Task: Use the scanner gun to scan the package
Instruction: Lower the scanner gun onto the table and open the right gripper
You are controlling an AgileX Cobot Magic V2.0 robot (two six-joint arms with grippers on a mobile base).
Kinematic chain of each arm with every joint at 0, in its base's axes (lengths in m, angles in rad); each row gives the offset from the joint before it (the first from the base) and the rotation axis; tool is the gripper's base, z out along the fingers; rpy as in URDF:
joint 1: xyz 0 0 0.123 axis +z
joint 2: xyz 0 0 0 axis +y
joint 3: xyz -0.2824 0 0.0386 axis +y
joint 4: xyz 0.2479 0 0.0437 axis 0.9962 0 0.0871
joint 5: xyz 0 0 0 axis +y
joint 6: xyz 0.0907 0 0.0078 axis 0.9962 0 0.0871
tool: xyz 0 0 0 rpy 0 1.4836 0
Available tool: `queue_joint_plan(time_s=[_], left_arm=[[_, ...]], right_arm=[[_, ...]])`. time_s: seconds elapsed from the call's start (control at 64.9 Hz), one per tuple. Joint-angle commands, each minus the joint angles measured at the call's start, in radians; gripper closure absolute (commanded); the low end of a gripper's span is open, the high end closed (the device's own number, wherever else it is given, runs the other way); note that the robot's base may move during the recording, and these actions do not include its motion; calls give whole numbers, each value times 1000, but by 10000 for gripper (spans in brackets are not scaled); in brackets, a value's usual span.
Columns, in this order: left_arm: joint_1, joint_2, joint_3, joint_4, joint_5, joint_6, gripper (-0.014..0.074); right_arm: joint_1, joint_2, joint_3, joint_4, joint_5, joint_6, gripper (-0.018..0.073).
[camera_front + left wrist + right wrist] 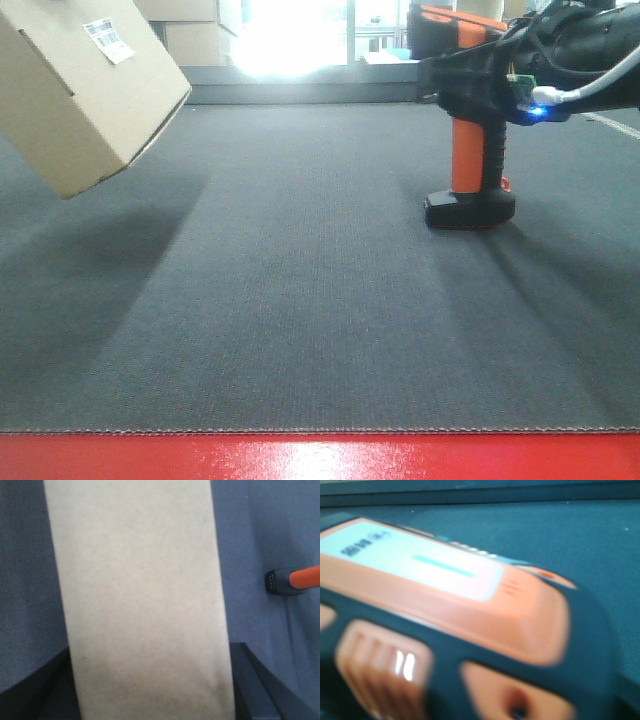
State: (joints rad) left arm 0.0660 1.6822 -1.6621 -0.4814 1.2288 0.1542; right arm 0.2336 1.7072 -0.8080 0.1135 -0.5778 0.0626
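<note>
Your left gripper (150, 697) clamps the package (80, 100), tilted in the air at left over open mat (300, 330). Your right gripper (515, 75) covers the scanner gun (470, 160) head, its grip unreadable. The gun's base stands on the mat, well apart.

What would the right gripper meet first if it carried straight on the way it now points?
The pistol-shaped black and orange scanner gun: its top fills the right wrist view dead ahead, very close. Whether the jaws already touch it is unclear.
</note>
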Motion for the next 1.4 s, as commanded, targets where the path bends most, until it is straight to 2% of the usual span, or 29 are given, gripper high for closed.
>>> queue_joint_plan(time_s=[0.0, 0.277, 0.786, 1.387], left_arm=[[-2, -8, -1, -22, -8, 3, 707], [-2, -8, -1, -22, -8, 3, 707], [-2, -8, -1, -22, -8, 3, 707], [-2, -8, -1, -14, -8, 3, 707]], right_arm=[[-3, -7, -6, -11, -5, 0, 22], [-3, -7, -6, -11, 17, 0, 10], [-3, -84, -6, -11, 190, 0, 10], [-3, -251, -6, -11, 553, 0, 10]])
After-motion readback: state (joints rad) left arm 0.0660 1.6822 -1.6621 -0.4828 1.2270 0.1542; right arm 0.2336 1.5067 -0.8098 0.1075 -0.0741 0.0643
